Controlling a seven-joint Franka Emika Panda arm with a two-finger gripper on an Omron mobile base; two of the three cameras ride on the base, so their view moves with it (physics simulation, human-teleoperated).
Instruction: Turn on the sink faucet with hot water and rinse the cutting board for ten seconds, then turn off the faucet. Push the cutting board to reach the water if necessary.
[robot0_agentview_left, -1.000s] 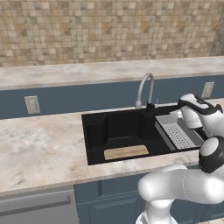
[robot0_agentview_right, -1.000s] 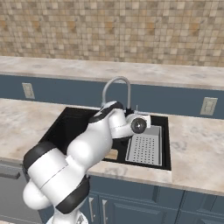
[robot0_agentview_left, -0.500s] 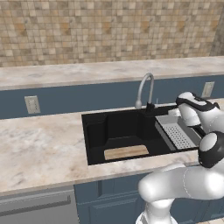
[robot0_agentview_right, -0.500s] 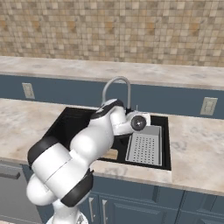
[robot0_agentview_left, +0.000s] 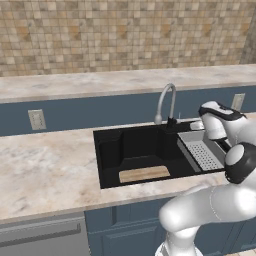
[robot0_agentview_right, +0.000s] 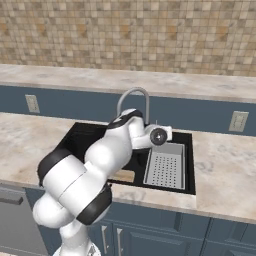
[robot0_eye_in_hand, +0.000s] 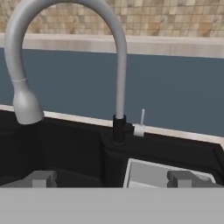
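The silver-grey gooseneck sink faucet (robot0_eye_in_hand: 118, 57) rises from a dark base behind the black sink (robot0_agentview_left: 127, 147), with a thin pale lever (robot0_eye_in_hand: 142, 119) on its right. No stream falls from its spout. The light-tan cutting board (robot0_agentview_left: 145, 174) lies flat on the basin floor at the near side, left of the spout's line. My gripper (robot0_eye_in_hand: 113, 179) is open with nothing between its fingers. It hovers over the grey perforated tray (robot0_agentview_left: 202, 154), just in front of the faucet's base and pointing at it. From the right base view the gripper (robot0_agentview_right: 161, 131) sits beside the faucet (robot0_agentview_right: 135, 97), and my arm hides most of the cutting board (robot0_agentview_right: 128, 175).
Marble counter (robot0_agentview_left: 45, 170) surrounds the sink, with a blue backsplash wall (robot0_agentview_left: 90, 110) and a raised ledge behind it. Wall outlets sit at the left (robot0_agentview_left: 36, 119) and right (robot0_agentview_left: 238, 101). A dishwasher front (robot0_agentview_left: 42, 237) is below the counter at left.
My hand has edged slightly closer to the faucet's base and the elbow has shifted a little. The board and faucet are as before.
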